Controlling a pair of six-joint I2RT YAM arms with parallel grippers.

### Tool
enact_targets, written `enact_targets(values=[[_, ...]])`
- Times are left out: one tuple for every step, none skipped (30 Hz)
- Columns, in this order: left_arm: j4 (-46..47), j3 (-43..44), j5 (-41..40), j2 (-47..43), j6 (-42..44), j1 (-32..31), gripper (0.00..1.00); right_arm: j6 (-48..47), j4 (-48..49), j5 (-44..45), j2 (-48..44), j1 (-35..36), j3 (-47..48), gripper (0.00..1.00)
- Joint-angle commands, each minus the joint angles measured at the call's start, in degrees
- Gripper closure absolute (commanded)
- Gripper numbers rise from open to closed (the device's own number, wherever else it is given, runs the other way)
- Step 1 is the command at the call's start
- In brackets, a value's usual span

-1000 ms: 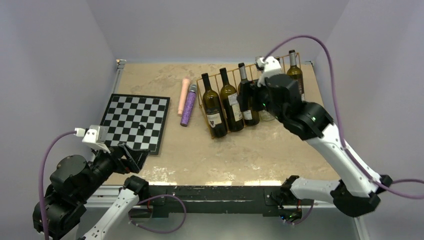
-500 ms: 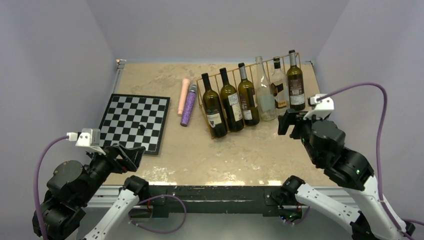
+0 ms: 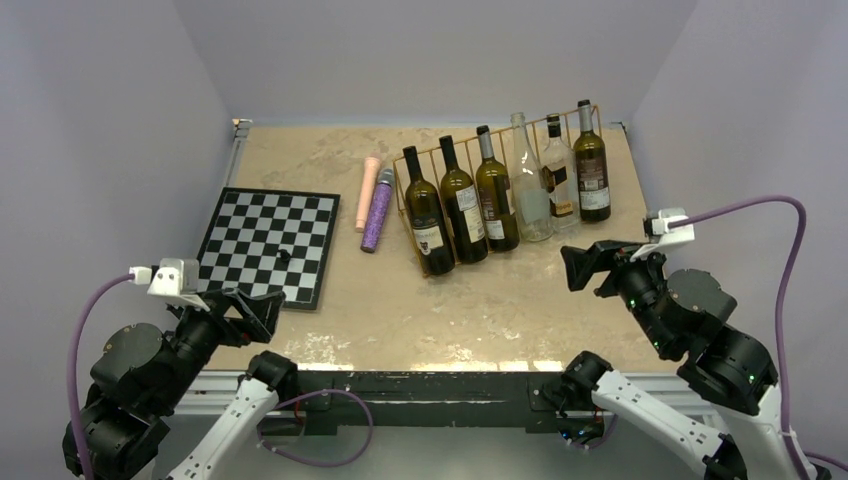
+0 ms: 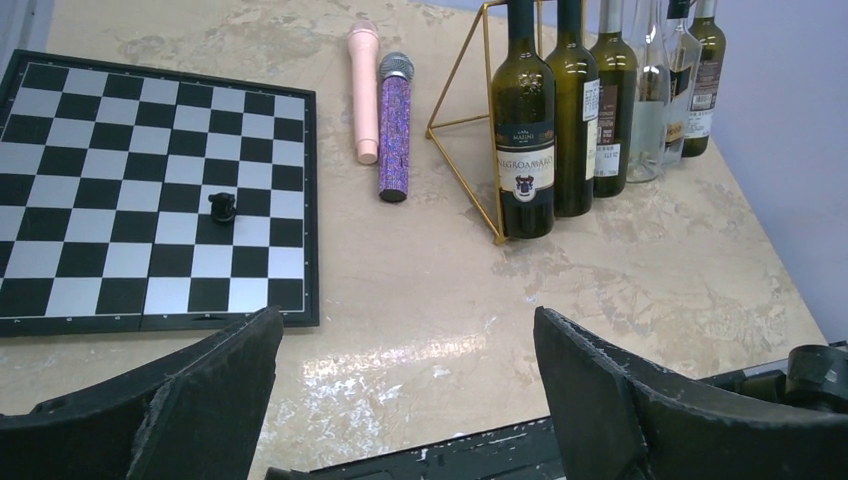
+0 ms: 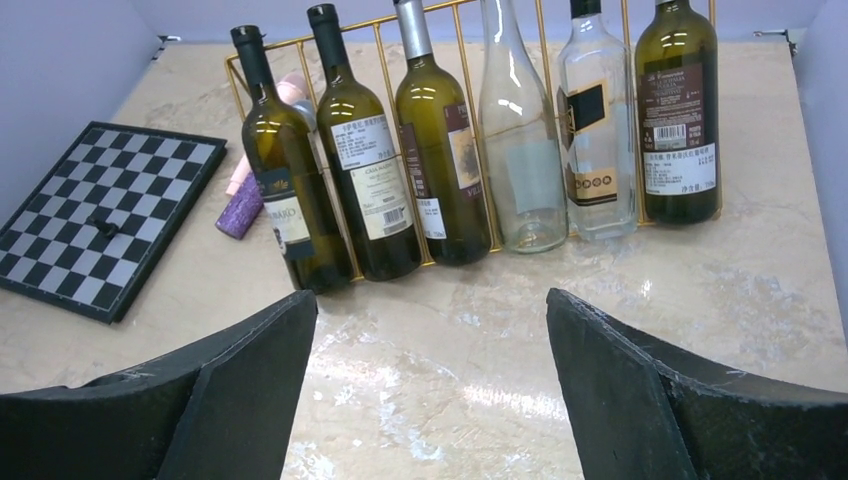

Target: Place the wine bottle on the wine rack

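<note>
Six glass wine bottles (image 3: 527,200) lean in the thin golden wire wine rack (image 4: 489,90) at the beige marble table's (image 3: 500,300) far-right corner. My black right gripper (image 3: 585,270) and left gripper (image 3: 255,312) both gape empty, so I'd steer well clear of them.

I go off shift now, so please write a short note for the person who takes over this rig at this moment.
Left gripper: open, empty, near the chessboard.
Right gripper: open, empty, apart from the bottles.
Wine rack: far side of the table, six bottles upright in it.
Done: no bottle lies outside the rack.
Left: seemingly nothing; check they sit steady.
</note>
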Motion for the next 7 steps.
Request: enact_targets(values=[[2.21,1.84,-0.9,1.07,1.96,-0.22,0.01,0.47,-0.28,-0.72,0.54,0.02,-0.36,0.11],[2.31,1.91,-0.68,1.01,2.11,-0.22,0.01,0.53,-0.44,-0.72,0.68,0.04,-0.35,0.11],[2.43,1.94,-0.13,1.01,2.39,-0.22,0.01,0.59,-0.39,-0.76,0.75,0.04,-0.44,0.11],[2.5,2.15,0.15,1.05,2.71,-0.22,0.01,0.68,-0.36,-0.8,0.85,0.0,-0.57,0.11],[2.28,2.3,0.0,1.27,2.65,-0.22,0.01,0.71,-0.41,-0.88,0.96,0.04,-0.56,0.11],[2.03,2.51,-0.31,1.46,2.51,-0.22,0.01,0.77,-0.45,-0.97,1.02,0.04,-0.56,0.11],[2.02,2.57,-0.43,1.44,2.41,-0.22,0.01,0.81,-0.35,-1.18,0.98,-0.02,-0.57,0.11]])
